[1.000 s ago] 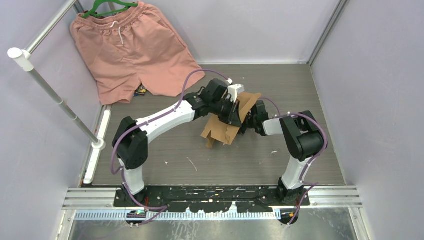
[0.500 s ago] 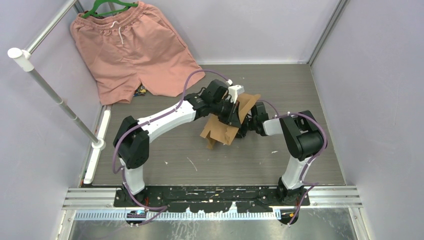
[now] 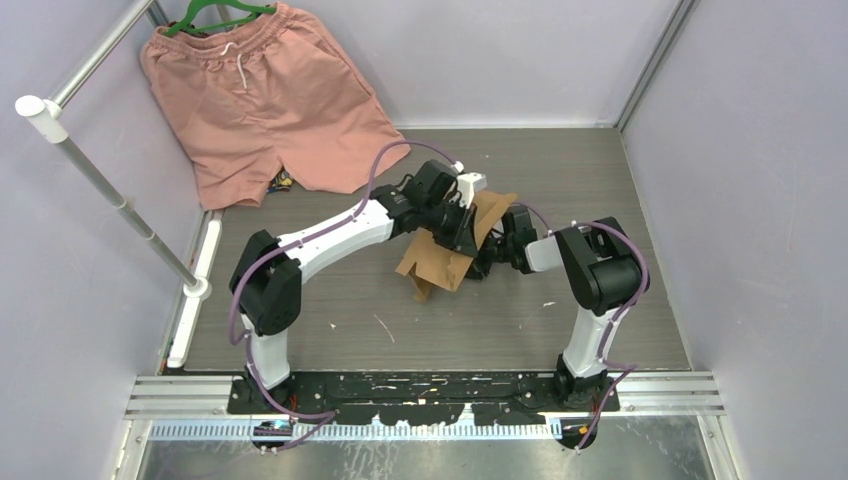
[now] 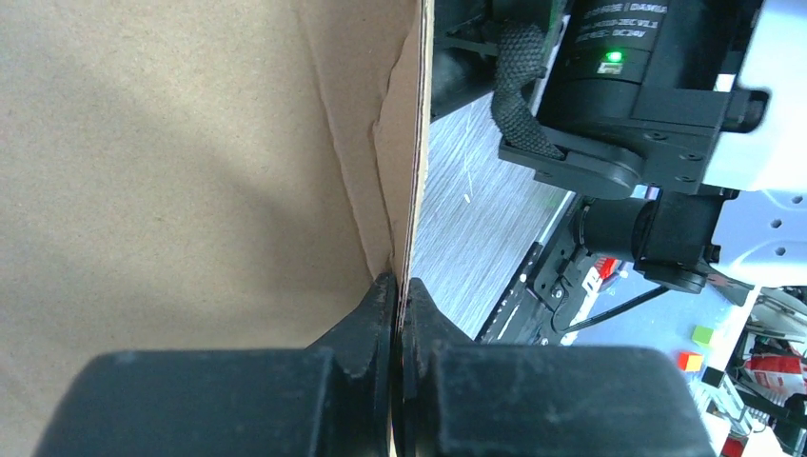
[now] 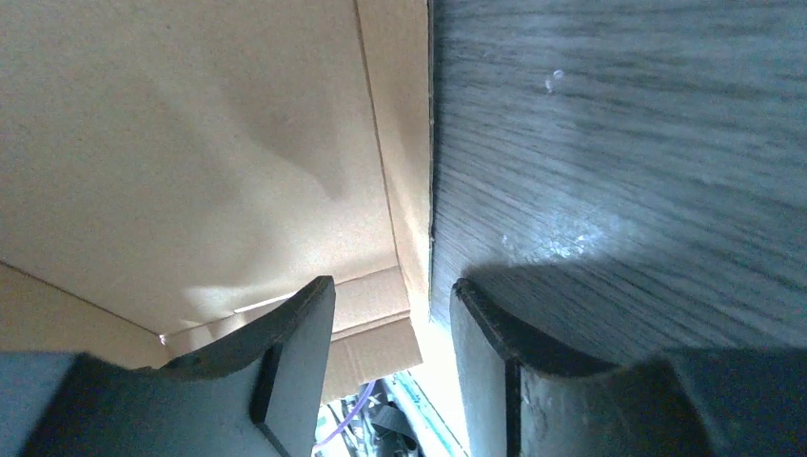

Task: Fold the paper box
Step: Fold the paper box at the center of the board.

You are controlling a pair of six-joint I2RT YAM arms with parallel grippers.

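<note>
**Top view:** paper box (image 3: 445, 258) sits mid-tabletop (image 3: 600, 180), part-lifted & tilted, btwn the two wrists. It's not box-shaped yet, flaps loose. Pink shorts (image 3: 260, 100) lie back-left, well apart, not part of the job. The left jaws show here against the cardboard; the right ones are mostly hidden.

**Left wrist view:** left jaws together, clamped on the thin edge of a cardboard panel. The panel stands on edge, w/ a crease just above the pinch. Right arm (image 4: 628, 105) is close behind the panel.

**Right wrist view:** right jaws apart, nothing held. A panel's edge runs down toward the gap btwn them, w/ bare tabletop on the other side.

**Step in hand, prob:** left anchors the sheet while right takes a bite on the next panel. To do it well:
- Open the left pinch now & regrip before the right closes.
- Get the right jaws further over the edge before closing, so the grip isn't only on the rim.
- Close near the scored line.
- Swing the panel about that line, not mid-panel, or it'll likely buckle.
- Go slow, since thin board prob slips.
</note>
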